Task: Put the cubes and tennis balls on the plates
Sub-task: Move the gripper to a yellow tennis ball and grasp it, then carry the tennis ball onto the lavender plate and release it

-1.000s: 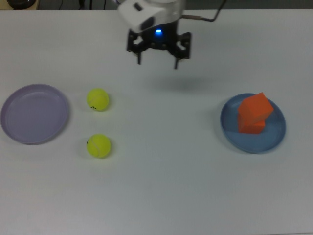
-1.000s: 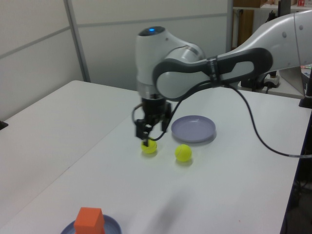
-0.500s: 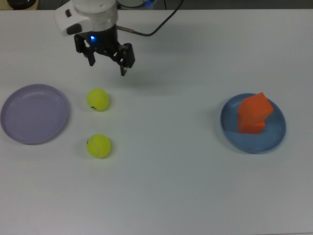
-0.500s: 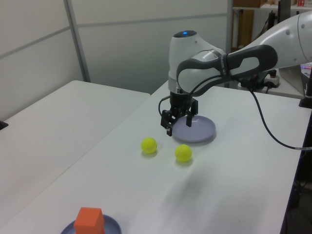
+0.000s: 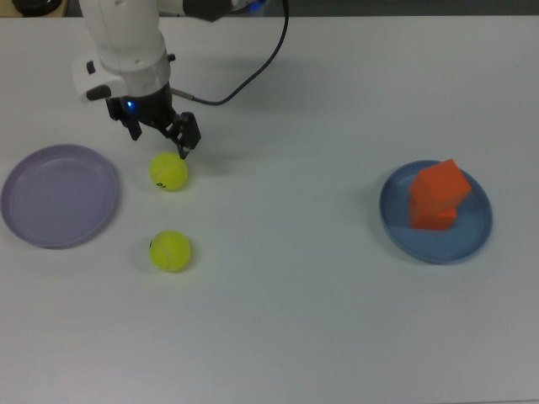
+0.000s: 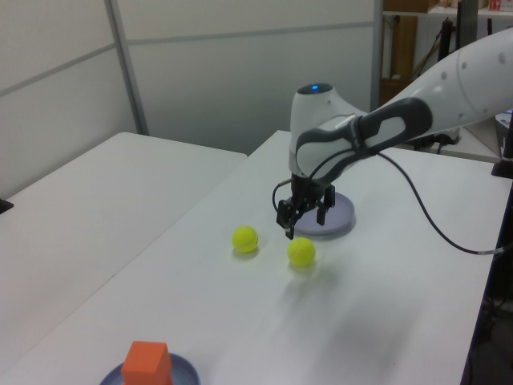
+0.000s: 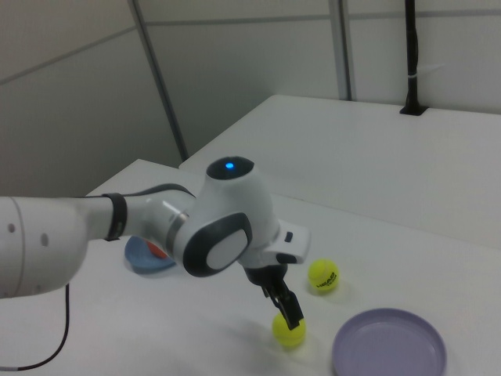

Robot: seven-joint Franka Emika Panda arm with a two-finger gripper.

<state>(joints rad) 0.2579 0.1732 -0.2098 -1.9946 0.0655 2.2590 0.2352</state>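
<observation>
Spanning the white table [image 5: 303, 320], the scene holds a lavender plate [image 5: 59, 195] bare by the top view's left edge and a blue plate [image 5: 435, 212] toward its right edge, carrying both stacked orange cubes [image 5: 437, 195]. Fingers apart, the gripper [image 5: 157, 135] hangs just above one tennis ball [image 5: 169, 171]; the other tennis ball [image 5: 171, 251] lies nearer the top view's bottom edge.

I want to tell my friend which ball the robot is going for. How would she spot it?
Start at the purple plate at the top view's left edge. Two yellow-green tennis balls sit just to the top view's right of it. She wants the tennis ball higher up in the top view, right below the gripper with its open fingers; the other ball lies apart, with nothing above it.
</observation>
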